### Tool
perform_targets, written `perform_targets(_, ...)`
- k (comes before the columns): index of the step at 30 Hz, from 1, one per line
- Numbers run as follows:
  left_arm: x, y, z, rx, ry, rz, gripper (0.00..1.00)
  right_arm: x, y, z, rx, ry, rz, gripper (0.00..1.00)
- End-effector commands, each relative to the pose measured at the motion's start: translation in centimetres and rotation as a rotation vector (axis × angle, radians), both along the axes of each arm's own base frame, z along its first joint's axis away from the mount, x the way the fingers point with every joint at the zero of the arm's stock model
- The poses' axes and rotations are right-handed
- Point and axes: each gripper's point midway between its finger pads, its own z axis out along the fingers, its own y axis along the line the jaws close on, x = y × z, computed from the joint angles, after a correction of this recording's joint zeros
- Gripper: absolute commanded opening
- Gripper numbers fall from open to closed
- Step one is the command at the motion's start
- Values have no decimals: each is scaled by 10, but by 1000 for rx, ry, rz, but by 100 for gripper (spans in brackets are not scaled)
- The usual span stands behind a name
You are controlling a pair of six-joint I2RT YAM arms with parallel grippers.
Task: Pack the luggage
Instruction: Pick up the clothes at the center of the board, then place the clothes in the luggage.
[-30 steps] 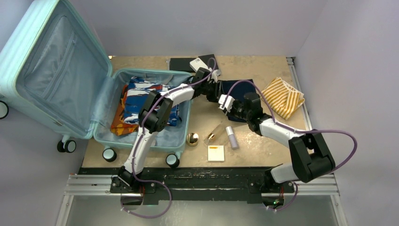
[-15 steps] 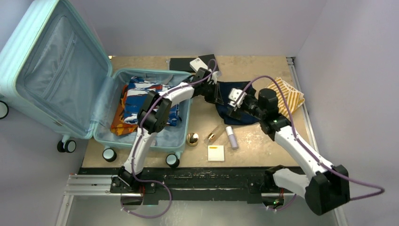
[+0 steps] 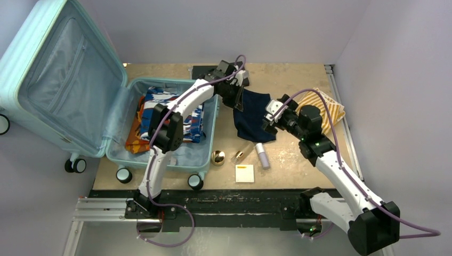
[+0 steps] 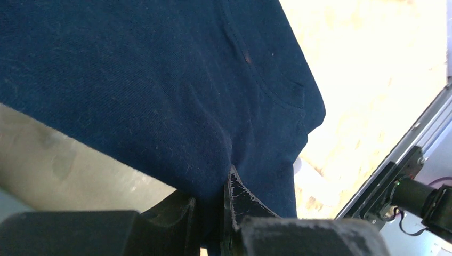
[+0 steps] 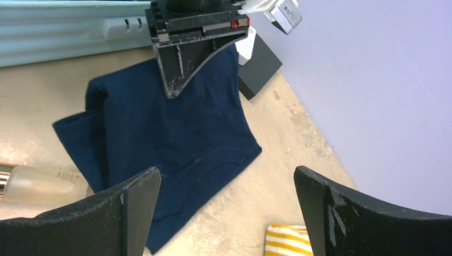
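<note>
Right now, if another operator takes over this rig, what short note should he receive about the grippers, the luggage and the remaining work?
Left gripper: shut on the navy shirt, one edge lifted, the rest trailing on the table to the right of the luggage.
Right gripper: open, empty, beside the shirt.
Luggage: open, lid up.
Done: a patterned garment lies inside.
Left: the shirt, striped cloth, gold round item, glass bottle, lilac tube and white box are outside the luggage.
</note>
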Motion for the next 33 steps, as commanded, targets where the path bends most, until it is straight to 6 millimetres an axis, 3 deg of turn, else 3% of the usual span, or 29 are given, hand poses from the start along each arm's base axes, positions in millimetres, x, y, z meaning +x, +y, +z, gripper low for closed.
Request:
perform_targets(1,-7,27,56,73,-115,-46,0,6,-2,14,54,-41,-36,99)
perform_targets(12,-6,82,95,219,-217,15,0,3,-3,17,83,-65,-41,99)
perform_targets(23,-11,146,143,229,-261,63,0,2,-5,16,94,-69,-53,99)
perform_targets(25,-13,162,145,249,-261,63,0,1,-5,17,97,-76,-51,99)
perform_targets(33,-14,236,119,335,-177,83,0,0,-4,17,100,-80,-46,99)
